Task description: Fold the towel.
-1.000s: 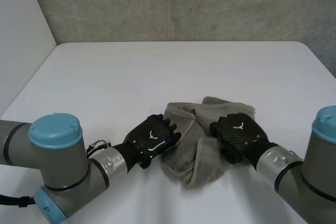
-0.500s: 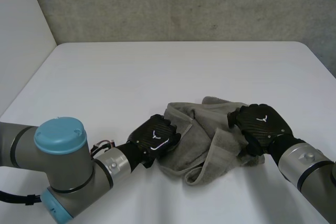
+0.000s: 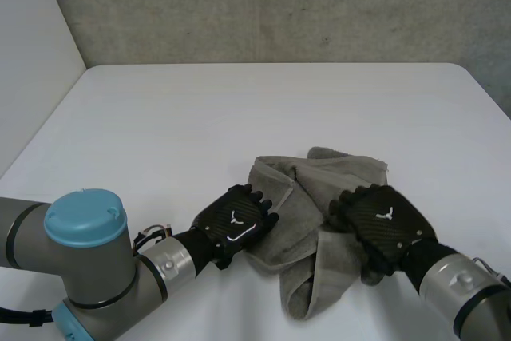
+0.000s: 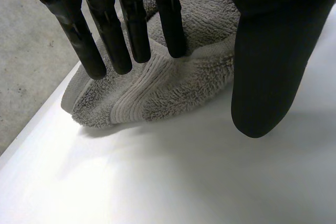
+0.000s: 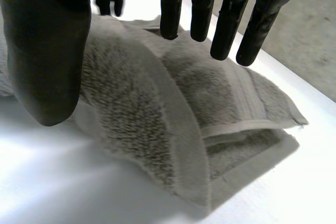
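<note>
A grey towel [image 3: 319,173] lies bunched and partly folded on the white table [image 3: 239,109], near its front edge. My left hand [image 3: 235,221] rests at the towel's left edge. In the left wrist view its fingers [image 4: 105,30] are straight over the towel [image 4: 173,82] and the thumb stands apart above bare table, so it is open. My right hand [image 3: 379,225] lies on the towel's right part. In the right wrist view its fingers [image 5: 226,24] are straight, its thumb is spread wide, and a folded towel layer [image 5: 157,103] lies under the palm: open, gripping nothing.
A concrete wall [image 3: 279,5] runs behind the table's far edge. A pale wall [image 3: 32,53] stands to the left. The table's right edge [image 3: 491,101] is close to the right arm.
My right hand opened, let go of the towel and came nearer over it. The towel's near fold now reaches further toward the front edge. My left hand barely moved.
</note>
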You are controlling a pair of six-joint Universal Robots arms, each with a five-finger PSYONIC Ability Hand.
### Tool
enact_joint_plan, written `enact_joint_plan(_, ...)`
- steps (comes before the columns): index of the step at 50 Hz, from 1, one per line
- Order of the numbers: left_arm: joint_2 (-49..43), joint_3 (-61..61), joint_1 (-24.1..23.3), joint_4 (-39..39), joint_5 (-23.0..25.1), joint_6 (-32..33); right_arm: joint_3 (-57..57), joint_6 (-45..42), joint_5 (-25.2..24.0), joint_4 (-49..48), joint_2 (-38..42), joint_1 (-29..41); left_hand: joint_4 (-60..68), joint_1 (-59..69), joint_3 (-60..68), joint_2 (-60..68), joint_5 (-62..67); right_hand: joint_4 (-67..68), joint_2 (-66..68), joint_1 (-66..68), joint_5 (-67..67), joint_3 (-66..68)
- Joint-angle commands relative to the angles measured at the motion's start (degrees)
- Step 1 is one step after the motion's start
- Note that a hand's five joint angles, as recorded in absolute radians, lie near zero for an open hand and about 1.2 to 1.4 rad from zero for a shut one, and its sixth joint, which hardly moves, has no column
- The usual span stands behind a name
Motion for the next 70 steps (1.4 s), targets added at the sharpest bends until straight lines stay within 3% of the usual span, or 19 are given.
enact_joint_plan(1,-0.30,-0.16,-0.16,1.97,-0.01,-0.07,2.62,-3.37,-1.96,-0.54,-0.96,2.18,5.92,5.89,5.84,5.89,6.18,-3.69,-5.41,-3.76,-1.26,-4.84)
enact_joint_plan(10,-0.83,0.37,-0.34,3.73,0.07,-0.25,3.33,-3.54,-1.87,-1.16,-0.43,3.15,17.36,17.33,17.29,17.33,17.63,-0.66,-2.38,-0.74,1.77,-1.82)
enact_joint_plan(16,-2.50,1.34,-0.43,4.17,0.07,-0.25,3.24,-3.46,-1.96,-1.68,-0.25,3.06,25.10,25.07,25.02,25.07,25.37,19.69,17.97,19.62,22.12,18.54)
enact_joint_plan(20,-3.20,1.51,-0.43,4.17,0.07,-0.34,2.63,-3.19,-1.87,-1.68,-0.25,2.80,32.00,31.96,31.92,31.96,32.26,41.85,40.13,41.77,44.28,40.69)
enact_joint_plan(23,-3.03,1.60,-0.52,4.17,0.07,-0.25,2.54,-3.37,-1.87,-1.68,-0.25,2.71,37.51,37.48,37.43,37.48,37.77,45.08,43.36,45.01,47.52,43.93)
enact_joint_plan(26,-2.94,1.86,-0.60,4.17,0.07,-0.34,2.54,-3.46,-1.96,-1.68,0.01,2.71,40.91,40.88,40.83,40.88,41.17,43.07,41.35,43.00,45.51,41.92)
enact_joint_plan(28,-2.85,2.04,-0.69,4.17,0.07,-0.34,2.45,-3.54,-1.78,-1.33,1.23,2.71,41.25,41.22,41.17,41.22,41.51,23.85,22.13,23.78,26.29,22.70)
enact_joint_plan(31,-2.67,2.30,-0.78,4.08,-0.01,-0.34,2.62,-3.54,-1.78,-0.98,1.77,2.71,47.10,47.07,47.02,47.07,47.37,12.49,10.77,12.41,14.92,11.33)
enact_joint_plan(43,-2.67,3.01,-0.78,4.17,-0.54,-0.07,3.41,-3.37,-1.08,-0.72,2.03,2.27,48.80,48.77,48.72,48.77,49.06,8.93,7.21,8.85,11.36,7.77)
enact_joint_plan(46,-2.67,3.36,-0.69,4.17,-0.72,-0.16,3.41,-3.37,-1.17,-0.80,2.38,2.27,48.80,48.77,48.72,48.77,49.06,12.63,10.91,12.55,15.06,11.47)
enact_joint_plan(48,-2.32,3.36,-0.60,4.17,-0.80,-0.16,3.33,-3.11,-1.86,-0.89,3.00,2.18,48.80,48.77,48.72,48.77,49.06,33.20,31.47,33.12,35.63,32.04)
enact_joint_plan(49,-2.32,3.36,-0.60,4.17,-0.81,-0.16,3.33,-3.10,-1.87,-0.89,3.00,2.18,48.80,48.77,48.72,48.77,49.06,33.32,31.59,33.24,35.75,32.16)
enact_joint_plan(50,-1.97,3.45,-0.52,4.17,-0.89,-0.16,3.15,-2.67,-1.96,-1.15,3.00,2.18,48.80,48.77,48.72,48.77,49.06,45.97,44.25,45.90,48.41,44.82)
enact_joint_plan(52,-1.36,3.45,-0.43,4.17,-0.98,-0.16,2.72,-2.58,-1.87,-1.07,3.00,2.18,48.80,48.77,48.72,48.77,49.06,58.37,56.64,58.29,60.80,57.21)
enact_joint_plan(54,-0.39,3.53,-0.34,4.17,-1.25,-0.16,2.18,-2.58,-1.60,-0.89,2.91,2.09,48.80,48.77,48.72,48.77,49.06,58.49,56.77,58.42,60.92,57.34)
enact_joint_plan(60,5.85,5.20,0.89,4.17,-7.40,-0.95,-3.97,-2.22,-1.17,1.04,0.89,2.53,48.80,48.77,48.72,48.77,49.06,58.49,56.77,58.42,60.92,57.34)
enact_joint_plan(63,11.04,6.44,2.91,4.00,-11.35,-1.65,-10.30,0.06,-1.08,4.73,-5.70,2.09,48.80,48.77,48.72,48.77,49.06,58.49,56.77,58.42,60.92,57.34)
enact_joint_plan(66,16.49,8.46,4.05,4.00,-14.16,-4.29,-18.38,5.60,-1.25,8.34,-10.01,0.42,48.80,48.77,48.72,48.77,49.06,58.49,56.77,58.42,60.92,57.34)
enact_joint_plan(70,27.44,12.05,5.54,3.47,-18.37,-13.40,-31.96,13.05,-1.25,12.54,-12.99,-4.57,48.80,48.77,48.72,48.77,49.06,58.49,56.77,58.42,60.92,57.34)
